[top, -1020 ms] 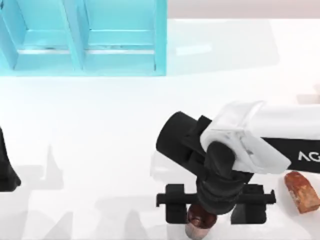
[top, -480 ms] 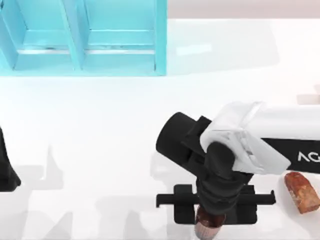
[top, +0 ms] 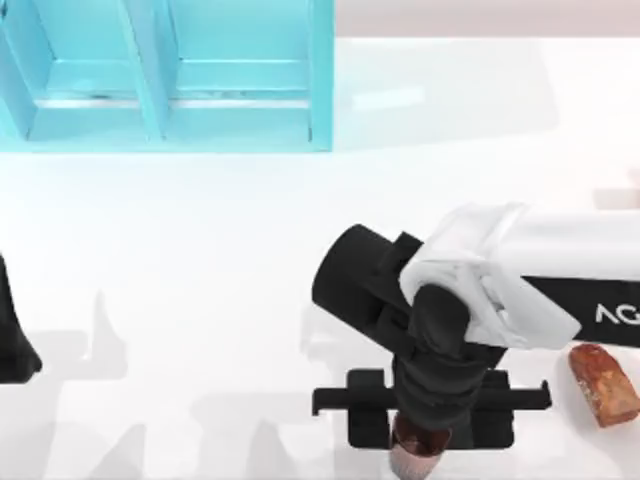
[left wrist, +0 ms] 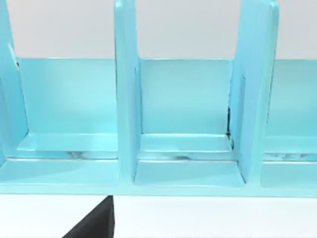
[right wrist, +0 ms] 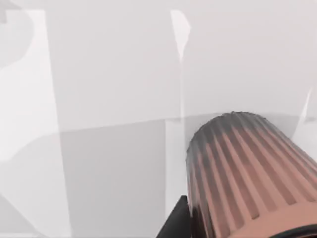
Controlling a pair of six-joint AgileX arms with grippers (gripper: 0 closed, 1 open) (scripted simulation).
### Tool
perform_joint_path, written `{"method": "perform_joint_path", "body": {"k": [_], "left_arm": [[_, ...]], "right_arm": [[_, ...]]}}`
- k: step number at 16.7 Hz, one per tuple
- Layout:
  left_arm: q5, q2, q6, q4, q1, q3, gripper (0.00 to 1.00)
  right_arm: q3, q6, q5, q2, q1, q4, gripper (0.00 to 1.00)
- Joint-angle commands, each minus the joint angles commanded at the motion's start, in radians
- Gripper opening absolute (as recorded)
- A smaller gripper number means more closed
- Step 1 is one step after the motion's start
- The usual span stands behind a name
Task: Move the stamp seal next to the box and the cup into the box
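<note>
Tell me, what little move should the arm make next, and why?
Probably lift straight up. The right gripper is shut on the cup at the table's near edge, and the blue box sits at the far left, so the cup needs clearance before travelling there.

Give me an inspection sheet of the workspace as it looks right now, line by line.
Surface: white table, glossy, with soft shadows.
Job's things: cup at the table's near edge, between the right gripper's fingers, ribbed side seen in the right wrist view; stamp seal lying on the table at the right, apart from the cup; blue box with dividers at the far left, nothing seen in its compartments.
Clutter: nothing seen.
Grippers: right gripper over the cup, closed on it; left arm parked at the left edge.
Cables: nothing seen.
Surroundings: nothing seen.
</note>
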Motion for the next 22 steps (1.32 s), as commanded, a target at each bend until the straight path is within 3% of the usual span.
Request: {"method": "perform_joint_path", "body": {"k": [4, 11, 18, 22], "left_arm": [[0.000, 0.000, 0.000, 0.000, 0.000, 0.000, 1.00], [0.000, 0.000, 0.000, 0.000, 0.000, 0.000, 1.00], [0.000, 0.000, 0.000, 0.000, 0.000, 0.000, 1.00], [0.000, 0.000, 0.000, 0.000, 0.000, 0.000, 1.00]], "right_arm": [[0.004, -0.049, -0.001, -0.072, -0.049, -0.073, 0.00], [0.013, -0.234, -0.001, -0.351, -0.229, -0.366, 0.00], [0.017, -0.258, -0.002, -0.363, -0.253, -0.379, 0.00], [0.051, -0.373, -0.015, -0.335, -0.397, -0.340, 0.00]]}}
